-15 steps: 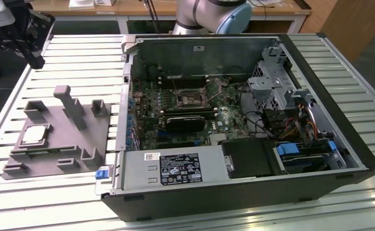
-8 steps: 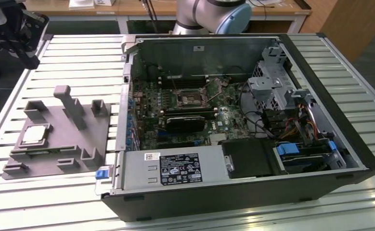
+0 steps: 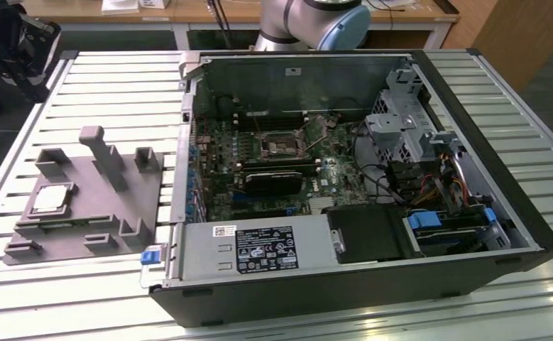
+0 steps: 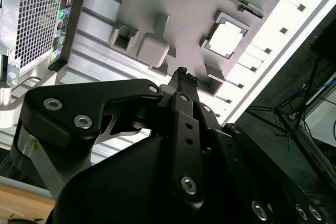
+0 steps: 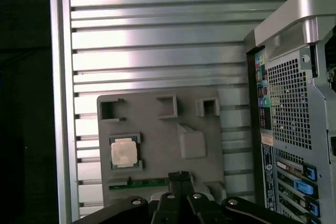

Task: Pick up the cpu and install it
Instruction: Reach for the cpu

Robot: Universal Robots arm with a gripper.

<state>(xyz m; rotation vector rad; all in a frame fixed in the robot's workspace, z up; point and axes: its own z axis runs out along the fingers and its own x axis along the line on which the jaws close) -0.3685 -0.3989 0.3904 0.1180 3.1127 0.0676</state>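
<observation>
cpu (image 3: 51, 199) | small flat square, pale silvery top, darker rim | lying flat, top up | seated in square pocket of grey fixture (image 3: 101, 213) | exterior view's left of open computer case (image 3: 371, 284) | not yet picked up

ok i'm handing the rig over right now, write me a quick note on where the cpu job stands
Gripper: shut, holding nothing, over the grey fixture, apart from the cpu.
Cpu: flat in its seat on the fixture, on the exterior view's left of the open computer case.
Done: nothing shows; cpu not yet picked up.
Left: the pick, and the install in the motherboard socket.
</observation>
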